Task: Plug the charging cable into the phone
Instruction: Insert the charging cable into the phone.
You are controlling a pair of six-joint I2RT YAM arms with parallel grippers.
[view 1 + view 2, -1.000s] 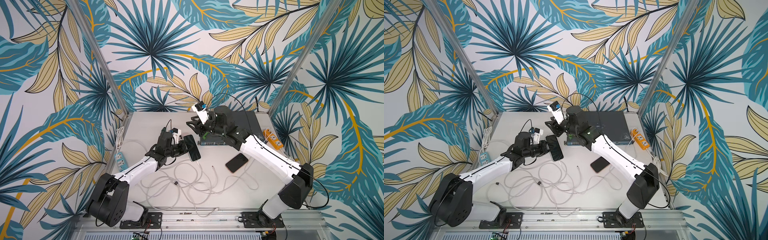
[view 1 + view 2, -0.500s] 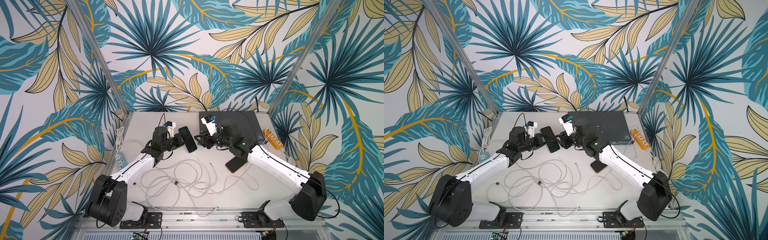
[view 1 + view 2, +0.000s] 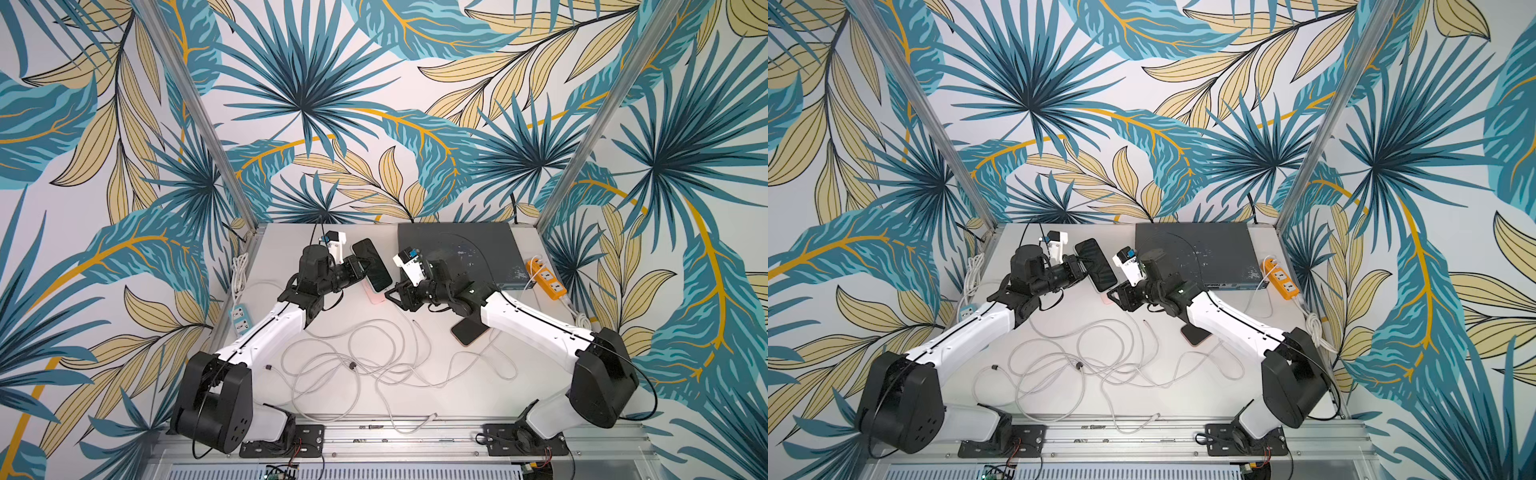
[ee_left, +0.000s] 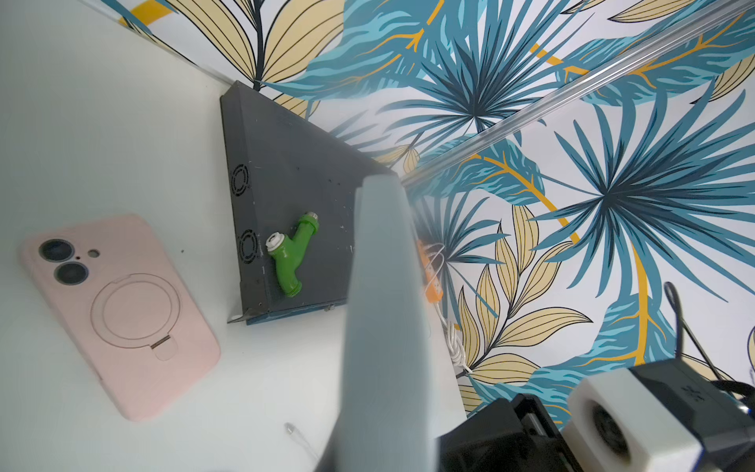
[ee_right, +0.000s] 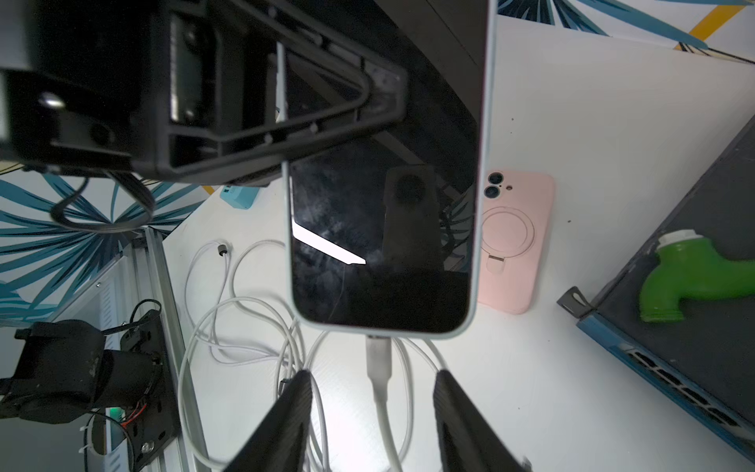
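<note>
Black-glass smartphone in a pale blue case (image 5: 380,229): held raised above the white tabletop (image 3: 457,395), clenched at one side edge by the left gripper (image 3: 361,266).

White charging cable (image 5: 382,408): its pale plug (image 5: 378,353) was seen seated in the port at the smartphone's lower edge.

Right gripper (image 5: 374,376): the fingers were found spread to either side of the plug, clear of it. Over the past second they had been widened, and the arm had been brought down from above the smartphone to its lower end. The plug was judged not yet gripped, with the gripper still approaching it.

Pink silicone phone case (image 5: 517,245): laid flat on the tabletop beyond, untouched.
</note>
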